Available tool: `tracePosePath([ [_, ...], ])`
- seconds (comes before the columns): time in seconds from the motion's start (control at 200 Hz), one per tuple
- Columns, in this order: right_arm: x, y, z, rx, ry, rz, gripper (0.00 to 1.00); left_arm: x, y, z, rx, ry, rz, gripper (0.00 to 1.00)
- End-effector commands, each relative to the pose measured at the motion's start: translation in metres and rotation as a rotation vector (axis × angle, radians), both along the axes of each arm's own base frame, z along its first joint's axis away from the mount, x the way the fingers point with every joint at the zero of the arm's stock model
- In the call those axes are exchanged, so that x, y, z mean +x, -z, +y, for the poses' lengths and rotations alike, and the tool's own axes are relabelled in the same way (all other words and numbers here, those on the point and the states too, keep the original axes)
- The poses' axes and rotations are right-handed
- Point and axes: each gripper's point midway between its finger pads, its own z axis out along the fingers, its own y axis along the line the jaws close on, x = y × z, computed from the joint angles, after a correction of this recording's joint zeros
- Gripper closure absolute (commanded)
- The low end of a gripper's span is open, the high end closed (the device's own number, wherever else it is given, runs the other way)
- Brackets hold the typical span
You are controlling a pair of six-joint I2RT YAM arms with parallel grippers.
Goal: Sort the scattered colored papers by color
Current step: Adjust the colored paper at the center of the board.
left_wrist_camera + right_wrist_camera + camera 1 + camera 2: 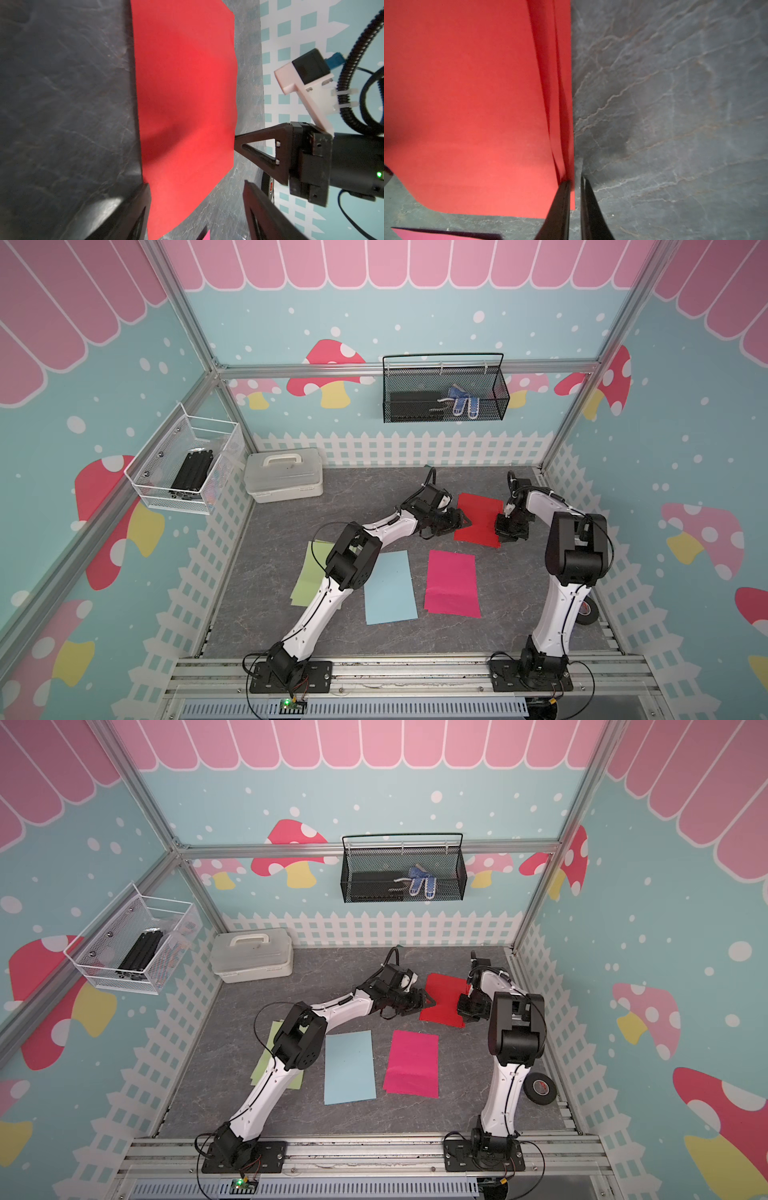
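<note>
While both arms are bent inward over table, red paper is flanked. Left tool spread wide across one edge. Right tool set at opposite, lifted edge, nearly closed, slim gap seen; grip on sheet not discernible.

Nearer arm bases than red paper, laid flat: magenta paper, blue paper, green paper.

Beyond red paper:
- white box lidded, contents hidden
- black basket filled with dark box and blue-white item
- white basket loaded with black bars

White box rear-left; blk wall basket; tape roll right.
</note>
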Motion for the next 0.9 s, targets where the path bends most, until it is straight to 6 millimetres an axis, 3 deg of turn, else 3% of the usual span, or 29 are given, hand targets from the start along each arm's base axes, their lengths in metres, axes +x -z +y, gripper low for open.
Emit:
tracePosePath([
  [0.0,-0.012,0.0,0.002,-0.019,0.001,0.026,0.82,0.011,-0.014,0.022,0.053,-0.043,-0.03,0.25],
  [0.25,-0.007,-0.041,-0.008,-0.078,0.024,-0.06,0.78,0.023,-0.044,0.037,0.062,-0.062,-0.093,0.22],
  [0.405,-0.002,-0.058,-0.017,-0.124,0.037,-0.103,0.78,0.033,-0.039,0.041,0.067,-0.071,-0.093,0.22],
  [0.64,0.022,-0.048,-0.03,-0.172,0.058,-0.099,0.82,0.048,-0.021,0.037,0.049,-0.073,-0.082,0.22],
  [0.896,0.054,-0.036,-0.044,-0.185,0.088,-0.108,0.86,0.066,-0.022,0.027,-0.008,-0.083,-0.094,0.22],
])
